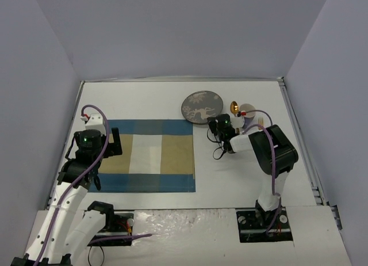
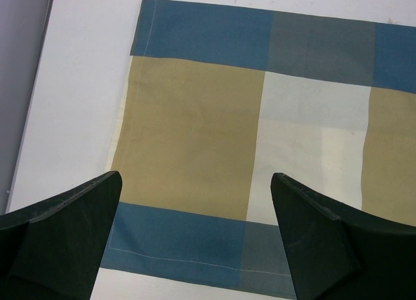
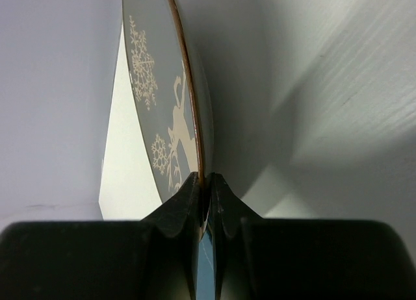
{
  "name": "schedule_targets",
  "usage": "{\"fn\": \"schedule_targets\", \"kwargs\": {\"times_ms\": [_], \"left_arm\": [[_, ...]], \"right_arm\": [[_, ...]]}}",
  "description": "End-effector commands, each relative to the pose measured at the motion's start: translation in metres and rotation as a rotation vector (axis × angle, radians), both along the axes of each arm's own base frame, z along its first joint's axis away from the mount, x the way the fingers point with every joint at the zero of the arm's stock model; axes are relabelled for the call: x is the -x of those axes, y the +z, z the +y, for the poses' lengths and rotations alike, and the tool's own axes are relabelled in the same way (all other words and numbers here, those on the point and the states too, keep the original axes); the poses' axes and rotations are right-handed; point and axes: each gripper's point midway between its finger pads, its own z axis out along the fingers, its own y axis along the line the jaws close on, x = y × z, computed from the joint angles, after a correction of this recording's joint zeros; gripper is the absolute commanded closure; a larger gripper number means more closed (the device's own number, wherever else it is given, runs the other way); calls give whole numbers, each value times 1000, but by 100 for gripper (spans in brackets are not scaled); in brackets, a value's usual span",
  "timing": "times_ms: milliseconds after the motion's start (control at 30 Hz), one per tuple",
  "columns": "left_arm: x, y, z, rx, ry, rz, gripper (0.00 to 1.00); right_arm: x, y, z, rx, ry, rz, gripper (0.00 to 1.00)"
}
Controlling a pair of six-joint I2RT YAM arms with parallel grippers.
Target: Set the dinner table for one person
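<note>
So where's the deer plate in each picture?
Top external: plate beyond the far right corner of the placemat.
Left wrist: not in it.
Right wrist: edge-on, upper centre.
Shared landmark: the right end effector pinching its rim.

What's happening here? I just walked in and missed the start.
The right gripper is shut on the rim of the dark reindeer-patterned plate, at the far side of the white table, right of the checked placemat. The left gripper hovers open over the placemat's left end. The placemat is bare.
</note>
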Motion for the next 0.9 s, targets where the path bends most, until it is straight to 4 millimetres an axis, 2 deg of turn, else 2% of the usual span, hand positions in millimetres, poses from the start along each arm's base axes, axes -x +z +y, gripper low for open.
{"fn": "schedule_targets", "kwargs": {"times_ms": [0, 167, 233, 300, 400, 600, 733, 867], "left_arm": [[-10, 28, 1, -10, 5, -79, 3], [-11, 27, 1, -8, 4, -76, 3], [-10, 28, 0, -5, 5, -76, 3], [-10, 27, 0, -3, 4, -76, 3], [-10, 30, 2, -7, 12, -84, 3], [-9, 31, 6, -18, 30, -92, 3], [-8, 33, 9, -21, 42, -98, 3], [-7, 35, 12, -26, 60, -107, 3]], "right_arm": [[-27, 157, 18, -117, 66, -441, 100], [-23, 188, 32, -139, 187, -552, 100], [-15, 203, 58, -178, 350, -597, 100], [-11, 205, 74, -206, 443, -591, 100], [9, 213, 112, -244, 658, -568, 100], [58, 196, 168, -228, 929, -460, 100], [87, 183, 191, -238, 1060, -407, 100], [108, 165, 205, -242, 1147, -355, 100]]}}
